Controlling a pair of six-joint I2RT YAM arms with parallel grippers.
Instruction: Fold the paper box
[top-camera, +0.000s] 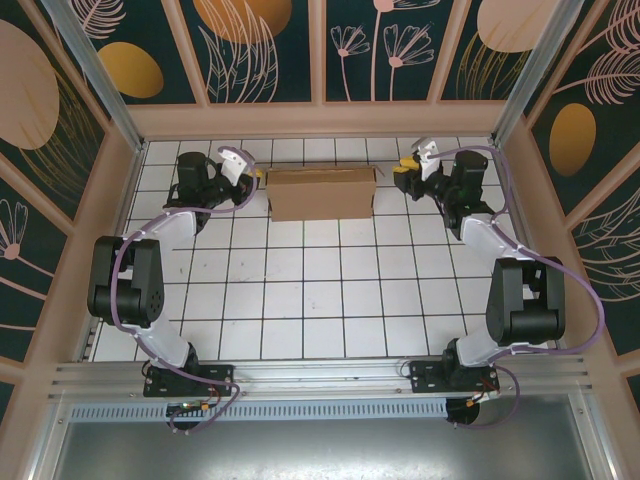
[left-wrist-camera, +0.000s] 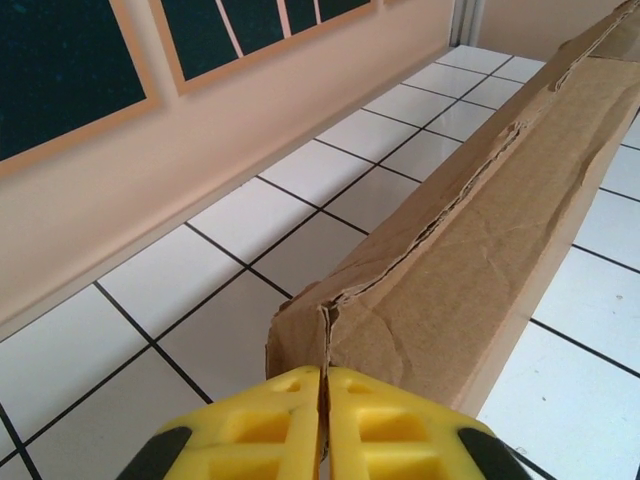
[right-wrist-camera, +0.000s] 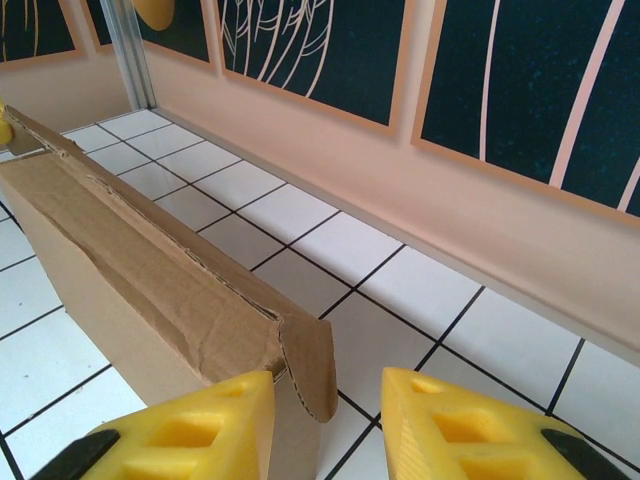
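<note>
Paper box (top-camera: 320, 193) on far part of tiled table (top-camera: 300, 290), near back wall, between 2 grippers. Left gripper (left-wrist-camera: 320, 390) at box's left end, jaws pressed fully together. Right gripper (right-wrist-camera: 328, 390) at right end, jaws partly apart, end flap just beside 1 finger.

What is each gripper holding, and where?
Left gripper shut at the box end corner; a pinch cannot be told. Right gripper open at the other end, holding nothing.

The paper box (top-camera: 322, 193) stood crosswise on the far tiles, leaving one narrow lane of floor before the back wall (top-camera: 320, 120) — the tiled table (top-camera: 320, 290) lay open on its near side.
</note>
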